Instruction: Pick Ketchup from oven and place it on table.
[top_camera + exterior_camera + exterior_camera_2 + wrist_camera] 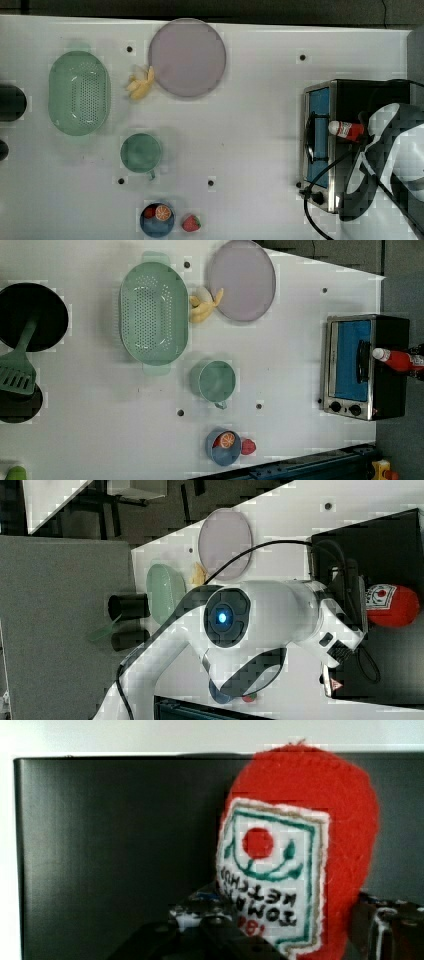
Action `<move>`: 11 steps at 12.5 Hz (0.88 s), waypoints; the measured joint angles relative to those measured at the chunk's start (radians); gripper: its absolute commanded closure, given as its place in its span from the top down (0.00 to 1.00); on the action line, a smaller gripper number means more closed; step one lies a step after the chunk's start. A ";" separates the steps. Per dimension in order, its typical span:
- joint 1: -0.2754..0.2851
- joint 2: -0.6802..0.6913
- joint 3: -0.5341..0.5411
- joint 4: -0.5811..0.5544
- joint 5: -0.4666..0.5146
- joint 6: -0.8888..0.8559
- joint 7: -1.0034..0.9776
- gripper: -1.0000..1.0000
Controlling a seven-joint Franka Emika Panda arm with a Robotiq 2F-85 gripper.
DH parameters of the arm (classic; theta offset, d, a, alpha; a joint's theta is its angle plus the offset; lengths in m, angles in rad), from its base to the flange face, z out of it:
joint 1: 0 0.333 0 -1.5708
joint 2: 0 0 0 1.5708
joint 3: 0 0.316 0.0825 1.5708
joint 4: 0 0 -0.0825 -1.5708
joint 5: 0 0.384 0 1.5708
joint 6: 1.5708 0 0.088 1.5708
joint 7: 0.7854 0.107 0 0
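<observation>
Ketchup [346,129] lies on its side on the flat top of the oven [350,95], white cap pointing toward the door side, the red body running back toward the arm. One bottle, one oven. It lies on the roof, not inside, so the pick is from above.

The gripper [287,932] sits around the bottle's middle, a dark finger [385,930] on one side of the red body and its partner on the other, label between them. They look drawn in around the bottle, but whether they already pinch it I cannot tell; the bottle rests on the oven top. My guess is that the grasp is taken around the middle of the body because the label side is flat enough to press on.

The oven stands at the top view's right edge of the table [260,100], door shut.

Out on the open tabletop, well apart from the oven: one grey round plate [187,56] near the far edge, one peeled banana [141,84] touching it, one green colander [79,92], one green cup [141,153], one blue bowl [156,220] holding an orange slice and something red, one strawberry [190,223] just beside it. Plenty of bare white surface lies between the cup and the oven, which looks the easy place to set the bottle down.
</observation>
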 measured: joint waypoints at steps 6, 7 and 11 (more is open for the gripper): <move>0.030 -0.063 -0.003 0.069 -0.078 -0.107 -0.027 0.62; 0.049 -0.092 -0.003 0.081 -0.078 -0.152 -0.042 0.62; 0.139 -0.219 0.071 0.163 -0.096 -0.364 -0.055 0.62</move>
